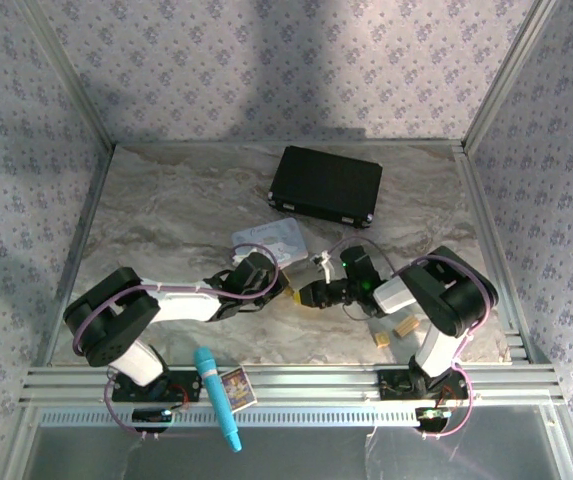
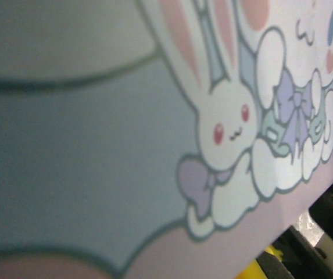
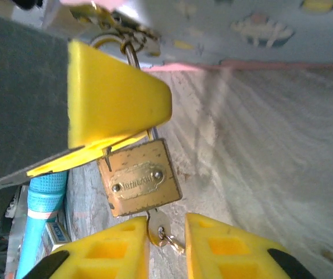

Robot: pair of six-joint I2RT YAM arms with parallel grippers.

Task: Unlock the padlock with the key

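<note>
The right gripper point(image 3: 167, 225) was released, its yellow fingers point(image 3: 120, 235) parted with the key point(image 3: 156, 224) in the gap between them. Whether either finger touched it could not be told. The key sat in the underside of the padlock point(image 3: 140, 179), which hung just ahead of the fingertips. Beyond the padlock, one finger point(image 3: 114, 99) of the left gripper point(image 1: 278, 287) lay over the shackle point(image 3: 130, 52), which ran on up to the tin point(image 3: 224, 29). Whether the left gripper was clenched could not be told. From above, the two grippers met tip to tip. The tin was just past them, a black case point(image 1: 326, 185) farther out, and tan blocks point(image 1: 402, 326) lay behind the right gripper.
</note>
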